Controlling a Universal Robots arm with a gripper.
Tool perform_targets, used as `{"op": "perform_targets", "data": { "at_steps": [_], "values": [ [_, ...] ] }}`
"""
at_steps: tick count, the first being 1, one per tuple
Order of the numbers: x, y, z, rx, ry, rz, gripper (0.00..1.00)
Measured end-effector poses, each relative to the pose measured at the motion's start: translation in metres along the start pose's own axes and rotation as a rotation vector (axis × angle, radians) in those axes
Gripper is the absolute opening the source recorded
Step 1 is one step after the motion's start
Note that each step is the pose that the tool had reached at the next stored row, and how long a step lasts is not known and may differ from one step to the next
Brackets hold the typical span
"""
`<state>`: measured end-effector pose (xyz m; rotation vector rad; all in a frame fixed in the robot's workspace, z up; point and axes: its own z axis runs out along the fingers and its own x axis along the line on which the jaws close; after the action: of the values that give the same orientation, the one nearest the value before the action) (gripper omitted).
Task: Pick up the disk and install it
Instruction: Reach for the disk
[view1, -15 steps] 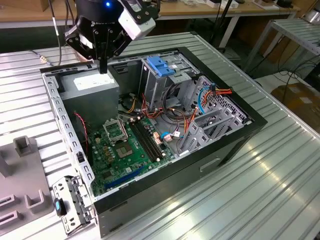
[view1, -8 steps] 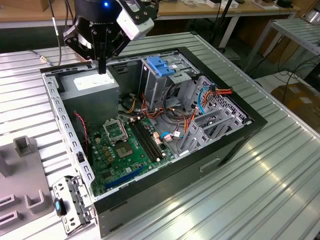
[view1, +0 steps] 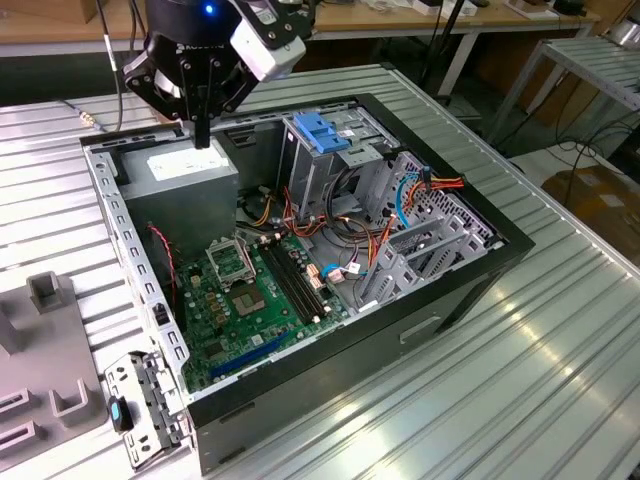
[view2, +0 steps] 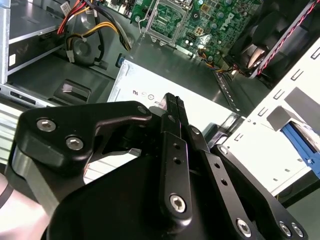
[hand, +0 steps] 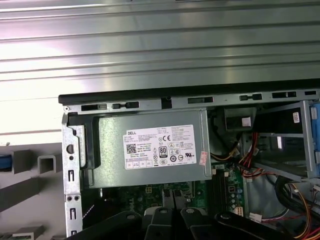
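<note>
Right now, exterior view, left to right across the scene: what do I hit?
Grey fixture block → power-supply box → drive cage with blue handle → orange and blue cables → black case wall → ribbed table. I left out the motherboard because it overlaps several of these.

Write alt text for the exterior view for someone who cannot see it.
A black gripper hangs, fingers together, just above the grey power-supply box in an open computer case on a ribbed metal table. A green motherboard and a blue-handled drive cage sit inside.
</note>
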<state>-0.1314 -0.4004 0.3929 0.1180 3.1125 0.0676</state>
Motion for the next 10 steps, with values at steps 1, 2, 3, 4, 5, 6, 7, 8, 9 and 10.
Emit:
{"op": "perform_targets", "data": {
  "at_steps": [1,2,3,4,5,6,7,8,9,10],
  "values": [
    [0.0004,0.0,0.0,0.0,0.0,0.0,0.15],
    [0.0007,-0.0001,0.0,0.0,0.0,0.0,0.15],
    [0.0009,-0.0001,0.0,0.0,0.0,0.0,0.15],
    [0.0011,-0.0001,0.0,0.0,0.0,0.0,0.15],
    [0.0015,-0.0001,0.0,0.0,0.0,0.0,0.15],
    [0.0017,-0.0001,0.0,0.0,0.0,0.0,0.15],
    [0.0019,-0.0001,0.0,0.0,0.0,0.0,0.15],
    [0.0022,-0.0002,0.0,0.0,0.0,0.0,0.15],
    [0.0024,-0.0002,0.0,0.0,0.0,0.0,0.15],
    [0.0027,-0.0002,0.0,0.0,0.0,0.0,0.15]
  ]
}}
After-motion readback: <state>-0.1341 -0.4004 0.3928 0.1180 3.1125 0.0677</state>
